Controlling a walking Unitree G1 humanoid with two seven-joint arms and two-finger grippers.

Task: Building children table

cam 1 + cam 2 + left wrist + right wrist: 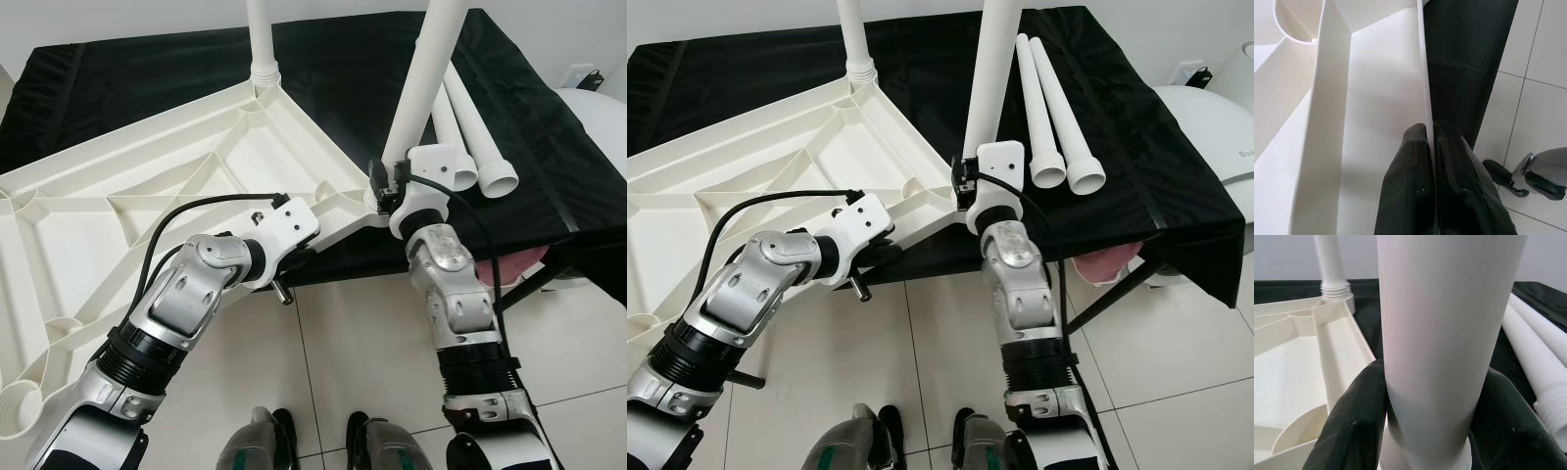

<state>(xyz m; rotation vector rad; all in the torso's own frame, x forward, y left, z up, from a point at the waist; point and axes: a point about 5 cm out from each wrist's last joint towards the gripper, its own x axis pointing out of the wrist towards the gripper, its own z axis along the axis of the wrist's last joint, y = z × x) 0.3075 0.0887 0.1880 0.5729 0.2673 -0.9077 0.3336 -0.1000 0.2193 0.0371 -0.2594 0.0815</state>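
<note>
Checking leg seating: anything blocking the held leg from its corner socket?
Nothing visible. The right hand grips the upright leg, whose base already stands at the tabletop corner. The left hand pinches the tabletop's edge.

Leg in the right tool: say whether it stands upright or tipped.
Slightly tipped. The leg leans off vertical above the tabletop corner, gripped low by the right tool. Whether it is seated in its socket, cannot tell.

Tabletop (118,206) cut off at left

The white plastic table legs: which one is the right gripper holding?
The upright white plastic leg at the near corner of the upturned white tabletop; right gripper clasps it. Another leg stands at the far corner; two lie on the black cloth.
</note>
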